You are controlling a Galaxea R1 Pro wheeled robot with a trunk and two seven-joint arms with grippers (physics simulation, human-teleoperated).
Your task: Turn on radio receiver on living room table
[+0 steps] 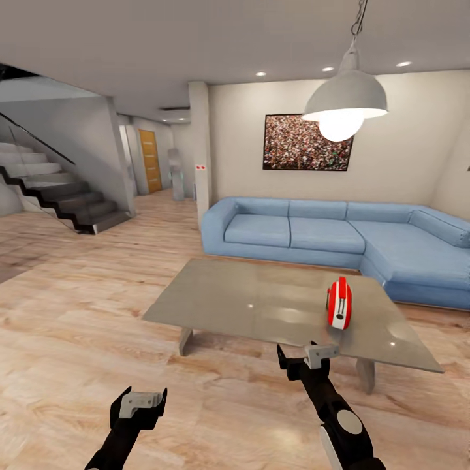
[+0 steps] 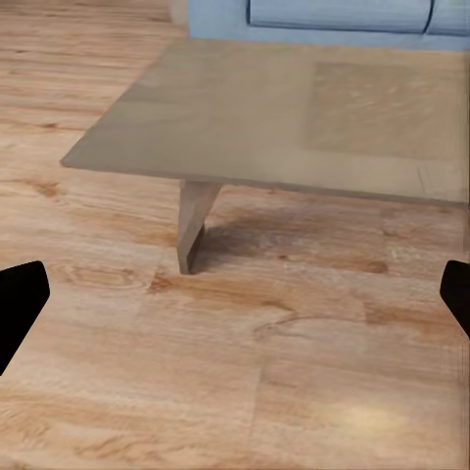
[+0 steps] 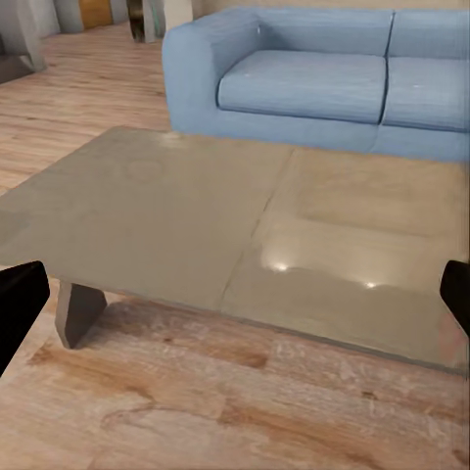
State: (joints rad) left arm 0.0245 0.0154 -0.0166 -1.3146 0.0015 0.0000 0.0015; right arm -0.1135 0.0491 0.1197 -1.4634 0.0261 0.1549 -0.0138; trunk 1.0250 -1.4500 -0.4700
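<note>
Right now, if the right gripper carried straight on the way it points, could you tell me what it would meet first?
Most likely the table: the right gripper aims along its glossy top, near the front edge. The radio receiver stands right of that line, though depth is hard to judge.

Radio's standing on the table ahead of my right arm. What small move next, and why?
Probably ease the right gripper forward and slightly right toward the radio receiver. It stands on edge near the table corner, beyond the open fingers, which sit at the near edge, not yet touching it.
</note>
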